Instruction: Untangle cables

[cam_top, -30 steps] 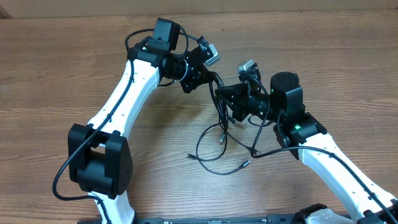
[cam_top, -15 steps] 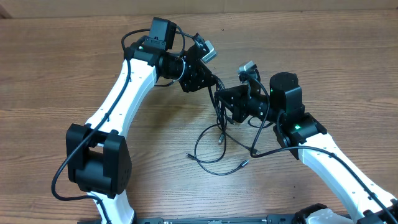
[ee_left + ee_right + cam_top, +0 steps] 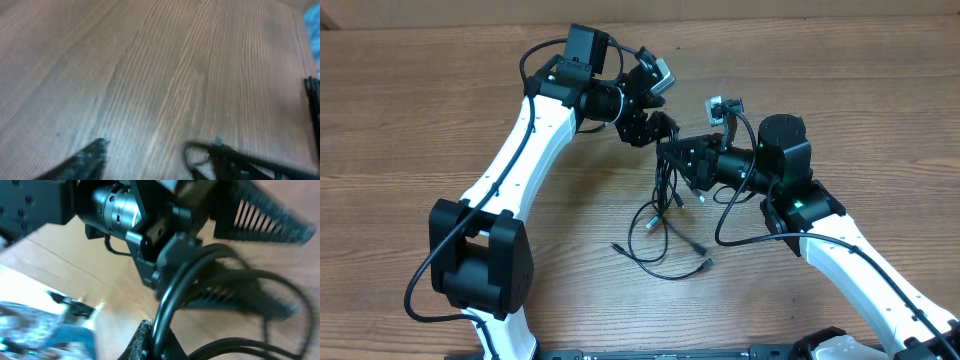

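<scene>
The black cables (image 3: 663,190) hang in a bunch from my right gripper (image 3: 667,153), which is shut on them above the table. Their lower loops and small plug ends (image 3: 617,246) lie on the wood. In the right wrist view several thick strands loop up from my pinched right gripper (image 3: 158,331). My left gripper (image 3: 660,127) hovers just up-left of the right one. In the left wrist view the left gripper (image 3: 157,148) is open with bare wood between its fingers. A blurred cable loop (image 3: 192,150) lies against the right finger (image 3: 225,155).
The wooden table (image 3: 410,120) stretches all round. The white left arm (image 3: 525,150) crosses the left half. The right arm (image 3: 850,255) comes in from the bottom right. The left gripper's ridged finger (image 3: 262,220) stands close in front of the right wrist camera.
My left gripper has gone from shut to open and let the cables go. The bunch now hangs from the right gripper alone, and its loops have shifted left on the table.
</scene>
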`<state>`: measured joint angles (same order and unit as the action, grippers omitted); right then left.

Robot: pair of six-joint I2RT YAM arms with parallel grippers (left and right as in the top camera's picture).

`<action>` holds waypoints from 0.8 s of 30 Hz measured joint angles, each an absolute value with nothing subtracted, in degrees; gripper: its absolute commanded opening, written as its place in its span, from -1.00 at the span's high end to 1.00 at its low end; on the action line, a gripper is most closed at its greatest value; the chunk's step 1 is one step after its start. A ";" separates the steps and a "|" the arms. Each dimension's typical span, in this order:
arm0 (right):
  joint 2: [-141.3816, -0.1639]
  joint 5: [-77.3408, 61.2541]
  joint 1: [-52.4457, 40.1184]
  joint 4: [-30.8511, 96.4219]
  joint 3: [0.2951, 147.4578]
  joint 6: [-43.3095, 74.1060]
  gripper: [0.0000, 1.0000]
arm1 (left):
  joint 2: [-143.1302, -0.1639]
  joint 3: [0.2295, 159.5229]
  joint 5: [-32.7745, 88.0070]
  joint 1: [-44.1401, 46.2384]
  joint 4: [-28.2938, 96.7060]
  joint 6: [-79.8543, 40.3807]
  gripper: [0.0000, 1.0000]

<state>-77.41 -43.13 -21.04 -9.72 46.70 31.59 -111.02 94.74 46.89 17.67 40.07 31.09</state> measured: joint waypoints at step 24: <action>-77.41 -52.23 -13.39 -9.41 46.70 48.86 0.93 | -111.02 94.76 56.21 12.43 46.87 36.18 -0.61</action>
